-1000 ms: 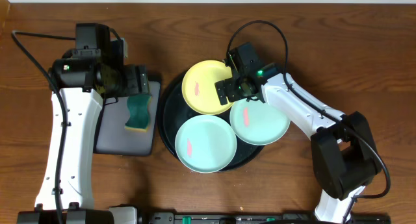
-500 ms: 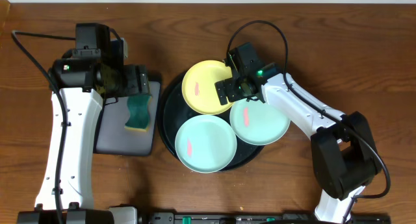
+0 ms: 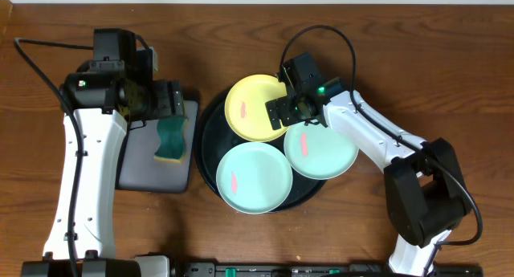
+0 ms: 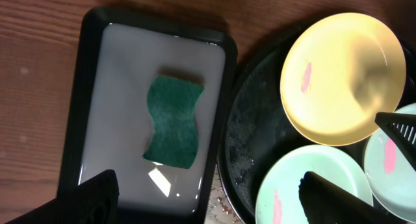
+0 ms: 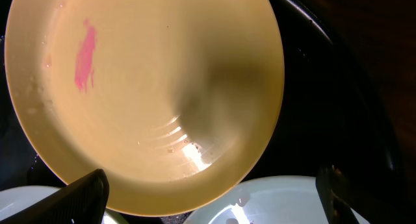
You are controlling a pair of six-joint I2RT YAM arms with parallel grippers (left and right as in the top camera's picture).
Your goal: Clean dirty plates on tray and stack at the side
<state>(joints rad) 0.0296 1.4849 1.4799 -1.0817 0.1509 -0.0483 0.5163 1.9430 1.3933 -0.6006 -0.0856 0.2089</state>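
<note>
While the right gripper [image 3: 279, 114] hangs with its jaws spread wide over the right edge of the yellow plate [image 3: 250, 108], we see all 3 plates on the round black tray [image 3: 206, 148] — yellow at the back, 2 mint plates [image 3: 254, 177] in front. The left gripper [image 3: 173, 100] — also wide apart — hovers above the green sponge [image 3: 169, 140] in its small rectangular tray [image 3: 148, 173].

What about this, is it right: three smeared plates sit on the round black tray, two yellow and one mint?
No. The overhead view shows one yellow plate and two mint plates; all three are smeared and on the round black tray.
</note>
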